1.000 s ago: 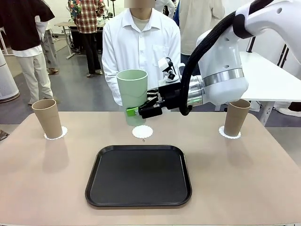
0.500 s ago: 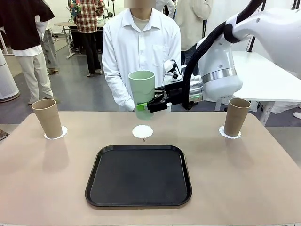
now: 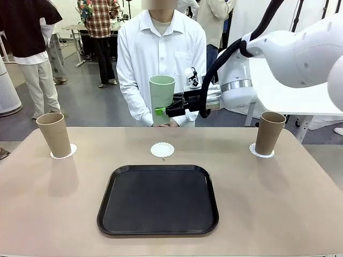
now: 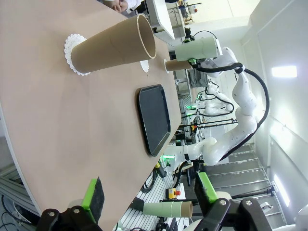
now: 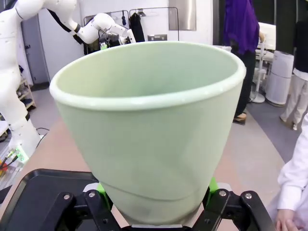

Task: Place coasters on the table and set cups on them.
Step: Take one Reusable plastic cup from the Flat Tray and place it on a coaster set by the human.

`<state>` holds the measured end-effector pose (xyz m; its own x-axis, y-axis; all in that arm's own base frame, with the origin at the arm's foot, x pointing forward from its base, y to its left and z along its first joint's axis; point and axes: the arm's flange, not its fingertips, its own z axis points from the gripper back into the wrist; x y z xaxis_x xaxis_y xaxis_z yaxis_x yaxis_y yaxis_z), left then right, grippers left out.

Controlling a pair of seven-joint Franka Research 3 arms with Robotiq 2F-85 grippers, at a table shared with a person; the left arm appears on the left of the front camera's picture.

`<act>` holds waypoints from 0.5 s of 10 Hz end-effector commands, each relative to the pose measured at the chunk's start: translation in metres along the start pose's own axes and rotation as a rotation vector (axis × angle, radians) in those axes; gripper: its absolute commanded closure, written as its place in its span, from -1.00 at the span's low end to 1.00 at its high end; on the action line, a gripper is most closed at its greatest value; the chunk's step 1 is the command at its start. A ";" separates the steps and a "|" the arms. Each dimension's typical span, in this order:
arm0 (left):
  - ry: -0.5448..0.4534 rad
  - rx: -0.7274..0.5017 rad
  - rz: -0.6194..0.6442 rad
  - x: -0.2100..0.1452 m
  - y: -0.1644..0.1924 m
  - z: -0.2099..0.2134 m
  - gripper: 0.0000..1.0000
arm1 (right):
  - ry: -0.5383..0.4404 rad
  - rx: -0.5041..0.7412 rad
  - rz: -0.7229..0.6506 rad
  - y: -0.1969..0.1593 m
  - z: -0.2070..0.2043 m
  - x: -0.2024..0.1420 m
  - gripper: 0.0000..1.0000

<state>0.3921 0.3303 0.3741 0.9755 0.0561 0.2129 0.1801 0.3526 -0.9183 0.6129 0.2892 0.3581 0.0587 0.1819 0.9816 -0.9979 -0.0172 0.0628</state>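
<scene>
Front view: right gripper (image 3: pixel 164 111) clamped on lower part of mint green cup (image 3: pixel 162 96), cup upright, lifted clear of beige table (image 3: pixel 300 214), above far middle edge in front of person in white shirt (image 3: pixel 161 53). Below and slightly nearer, bare white coaster (image 3: pixel 162 149) lying flat on table, just beyond black tray (image 3: pixel 158 199). At left, tan cup (image 3: pixel 54 134) standing on coaster (image 3: pixel 71 151); at right, second tan cup (image 3: pixel 269 133) standing on coaster (image 3: pixel 253 150).

Right wrist view: mint cup (image 5: pixel 149 125) close up, green pads (image 5: pixel 211 184) pressed against both sides of base, tray corner (image 5: pixel 33 180) beneath.

Left wrist view: left gripper (image 4: pixel 149 195) with fingers spread wide, nothing between them, raised near table edge; tan cup (image 4: pixel 115 45) on coaster (image 4: pixel 72 50) ahead, scene turned sideways.
</scene>
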 end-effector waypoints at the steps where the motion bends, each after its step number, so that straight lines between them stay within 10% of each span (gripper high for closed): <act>1: -0.002 -0.006 -0.006 -0.002 -0.003 0.001 -1.00 | -0.029 0.027 -0.054 -0.009 -0.002 -0.003 -0.64; 5: -0.002 -0.006 -0.006 -0.002 -0.003 0.001 -1.00 | -0.029 0.088 -0.079 0.003 0.005 -0.017 -0.64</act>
<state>0.3921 0.3303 0.3741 0.9755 0.0561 0.2129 0.1802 0.3526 -0.9183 0.6117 0.2867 0.3438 0.1178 0.1470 0.9821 -0.9891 -0.0707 0.1293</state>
